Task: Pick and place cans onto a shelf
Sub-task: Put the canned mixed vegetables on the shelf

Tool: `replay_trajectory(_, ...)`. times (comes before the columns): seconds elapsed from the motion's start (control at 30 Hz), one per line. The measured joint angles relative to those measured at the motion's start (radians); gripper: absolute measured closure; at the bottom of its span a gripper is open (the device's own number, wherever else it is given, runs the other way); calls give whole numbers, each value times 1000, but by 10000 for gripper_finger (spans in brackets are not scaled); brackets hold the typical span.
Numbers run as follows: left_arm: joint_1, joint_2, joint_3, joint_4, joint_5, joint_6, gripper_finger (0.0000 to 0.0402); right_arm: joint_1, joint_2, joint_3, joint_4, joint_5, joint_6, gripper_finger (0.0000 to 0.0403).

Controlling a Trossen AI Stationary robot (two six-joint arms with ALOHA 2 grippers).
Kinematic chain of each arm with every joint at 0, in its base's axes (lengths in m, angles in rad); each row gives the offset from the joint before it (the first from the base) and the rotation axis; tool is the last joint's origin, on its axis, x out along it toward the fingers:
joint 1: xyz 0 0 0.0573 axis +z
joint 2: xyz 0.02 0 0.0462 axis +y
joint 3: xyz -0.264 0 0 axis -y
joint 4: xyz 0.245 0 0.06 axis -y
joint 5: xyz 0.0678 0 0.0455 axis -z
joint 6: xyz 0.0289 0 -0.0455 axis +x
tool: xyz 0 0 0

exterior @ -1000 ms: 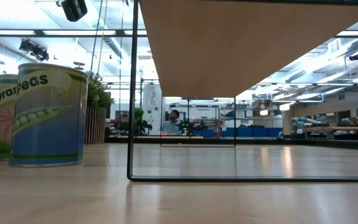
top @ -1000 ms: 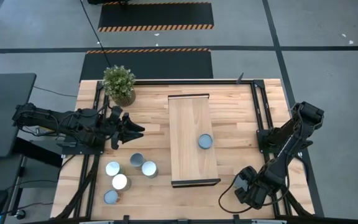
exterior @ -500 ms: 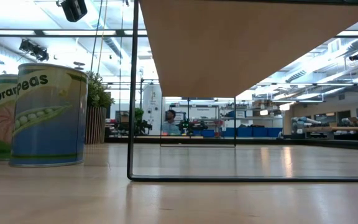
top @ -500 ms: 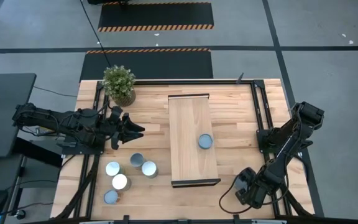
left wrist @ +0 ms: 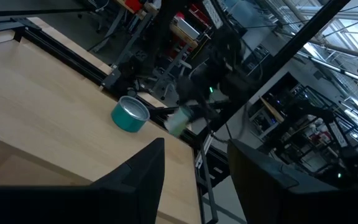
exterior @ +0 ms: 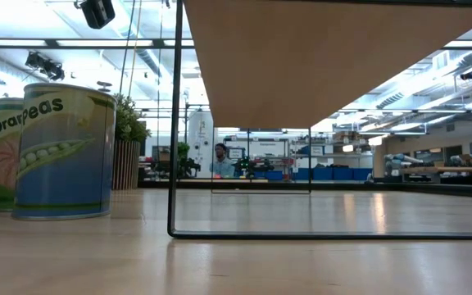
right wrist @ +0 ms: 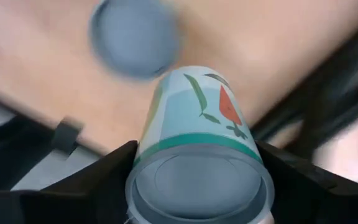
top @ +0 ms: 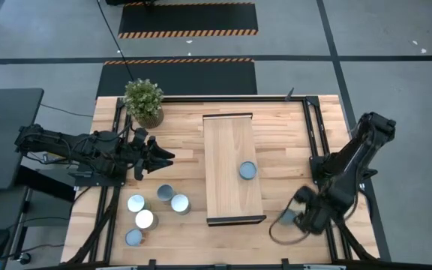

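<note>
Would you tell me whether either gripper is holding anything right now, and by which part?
The right gripper holds a can by its sides, near one end. The left gripper holds nothing.

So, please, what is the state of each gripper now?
Left gripper: open and empty, beside the shelf.
Right gripper: closed on a can, near the table's front right corner.

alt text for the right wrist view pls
The right gripper holds a pale blue can with a carrot picture and a green band between its dark fingers, silvery end toward the camera. Beyond lies blurred light wood and another round can end.
</note>
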Motion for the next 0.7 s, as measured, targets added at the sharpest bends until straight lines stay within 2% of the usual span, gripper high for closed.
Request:
replay_trajectory(0.2,0,0,0,0,0,-1,221,-202,-130,32,-225,91,-278,100)
replay_trajectory(0.5,0,0,0,0,-4,-2,221,-601,-208,37,-274,126,-871,99)
replay_trajectory(0.7,0,0,0,0,-23,-2,221,-803,-199,149,-270,204,-1153,99)
